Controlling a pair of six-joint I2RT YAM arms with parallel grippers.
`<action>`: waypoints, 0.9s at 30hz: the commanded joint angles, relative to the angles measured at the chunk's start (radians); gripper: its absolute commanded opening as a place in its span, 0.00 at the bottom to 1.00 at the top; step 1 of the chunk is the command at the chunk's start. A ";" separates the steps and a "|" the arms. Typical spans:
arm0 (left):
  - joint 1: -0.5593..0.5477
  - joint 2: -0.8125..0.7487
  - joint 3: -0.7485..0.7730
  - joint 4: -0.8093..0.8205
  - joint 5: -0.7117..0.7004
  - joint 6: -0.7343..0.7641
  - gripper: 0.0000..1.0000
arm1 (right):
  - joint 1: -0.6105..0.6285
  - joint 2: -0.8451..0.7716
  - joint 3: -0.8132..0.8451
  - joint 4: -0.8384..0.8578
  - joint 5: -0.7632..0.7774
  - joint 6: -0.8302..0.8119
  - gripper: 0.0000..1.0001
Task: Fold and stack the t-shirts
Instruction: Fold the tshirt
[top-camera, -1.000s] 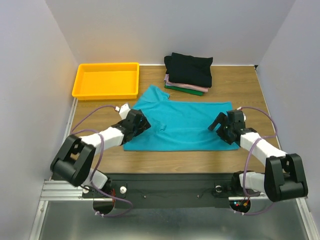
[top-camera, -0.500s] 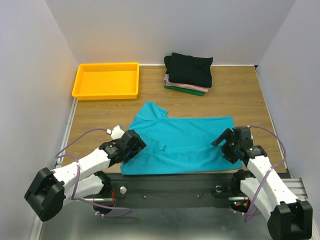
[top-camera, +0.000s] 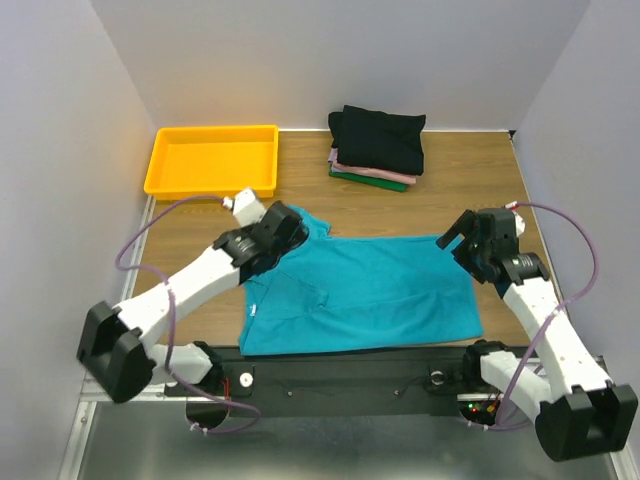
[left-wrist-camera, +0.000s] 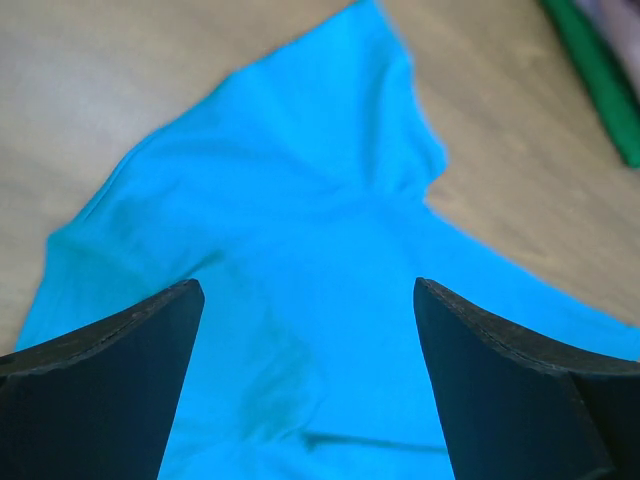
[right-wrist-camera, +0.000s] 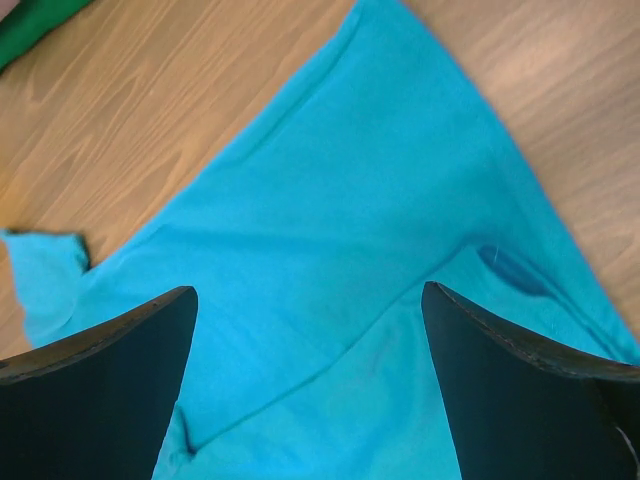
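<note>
The teal t-shirt (top-camera: 360, 295) lies flat on the table, partly folded, with its near hem at the front edge. It fills the left wrist view (left-wrist-camera: 300, 230) and the right wrist view (right-wrist-camera: 330, 250). My left gripper (top-camera: 285, 225) hovers open over the shirt's far left sleeve, jaws wide and empty (left-wrist-camera: 305, 290). My right gripper (top-camera: 462, 236) hovers open over the shirt's far right corner, also empty (right-wrist-camera: 308, 292). The folded stack (top-camera: 378, 140) sits at the back, with black on top and pale pink and dark green below.
A yellow plastic tray (top-camera: 212, 160) stands at the back left. Grey walls close in the left, right and back sides. The edge of the green shirt shows in the left wrist view (left-wrist-camera: 600, 90) and in the right wrist view (right-wrist-camera: 30, 25).
The teal shirt has slid toward the near edge of the table. Both grippers came near with it, then moved back out over its far corners.
</note>
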 joint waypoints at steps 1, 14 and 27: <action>0.036 0.182 0.221 0.019 -0.124 0.165 0.98 | -0.004 0.116 0.078 0.058 0.103 -0.052 1.00; 0.214 0.876 0.850 -0.052 0.057 0.343 0.86 | -0.006 0.444 0.231 0.155 0.336 -0.015 1.00; 0.230 1.048 0.914 -0.090 0.071 0.311 0.75 | -0.010 0.570 0.245 0.201 0.357 -0.033 1.00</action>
